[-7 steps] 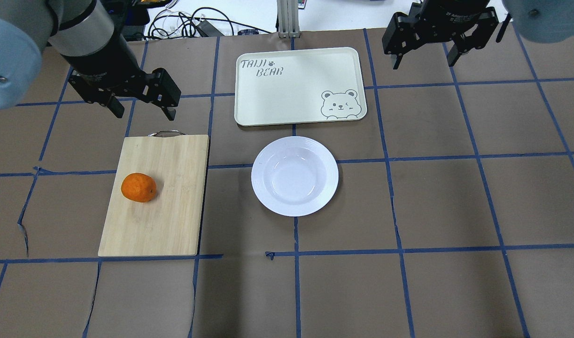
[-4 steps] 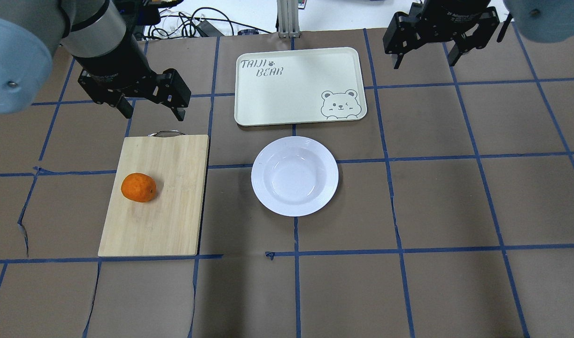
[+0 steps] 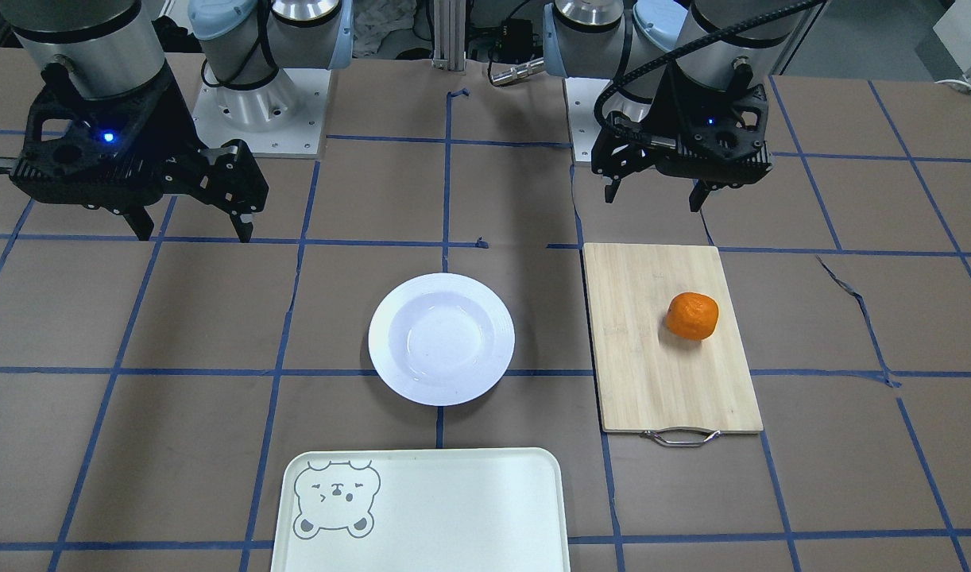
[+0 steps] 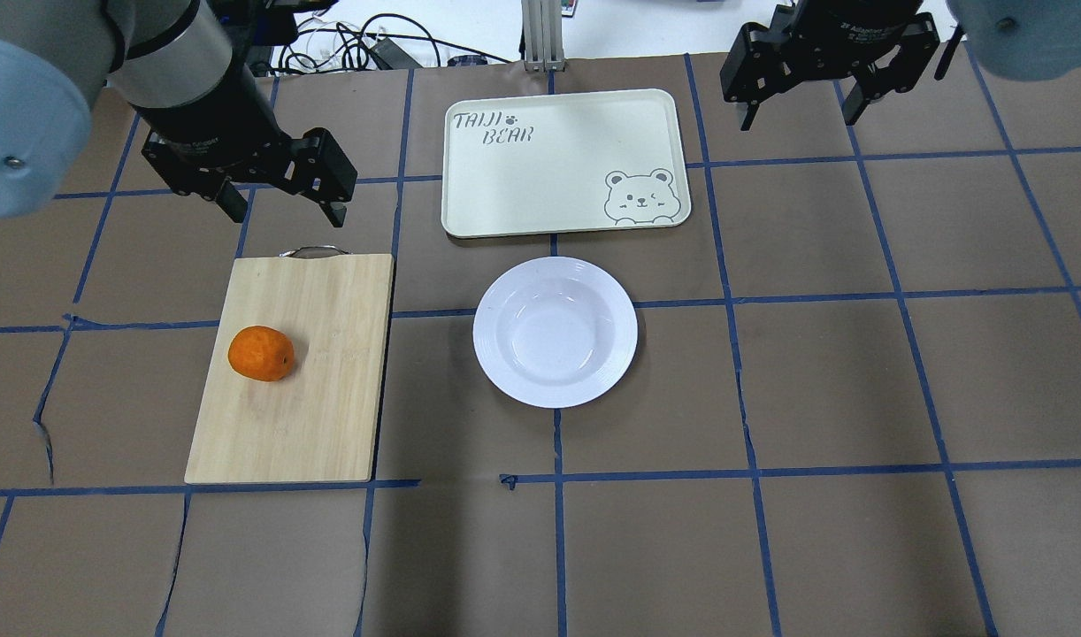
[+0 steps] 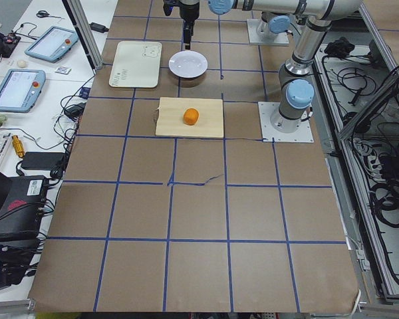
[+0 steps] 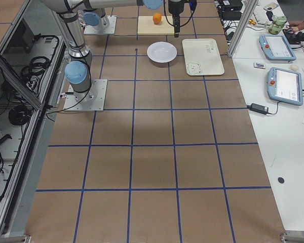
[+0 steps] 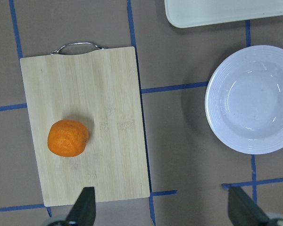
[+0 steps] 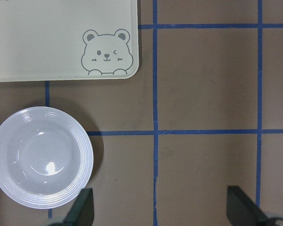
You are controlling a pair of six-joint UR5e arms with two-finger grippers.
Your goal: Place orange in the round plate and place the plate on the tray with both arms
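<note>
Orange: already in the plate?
No, the orange sits on the bamboo cutting board, and the round plate beside it is empty.

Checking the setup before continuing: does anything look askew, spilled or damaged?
Only the blue tape is twisted and loose beside the cutting board. The orange, round plate and tray look intact; nothing is spilled.

The orange (image 4: 261, 353) is sitting on a bamboo cutting board (image 4: 328, 389) left of the white round plate (image 4: 623, 332); the cream bear-face tray (image 4: 549, 172) is lying just beyond it.
</note>
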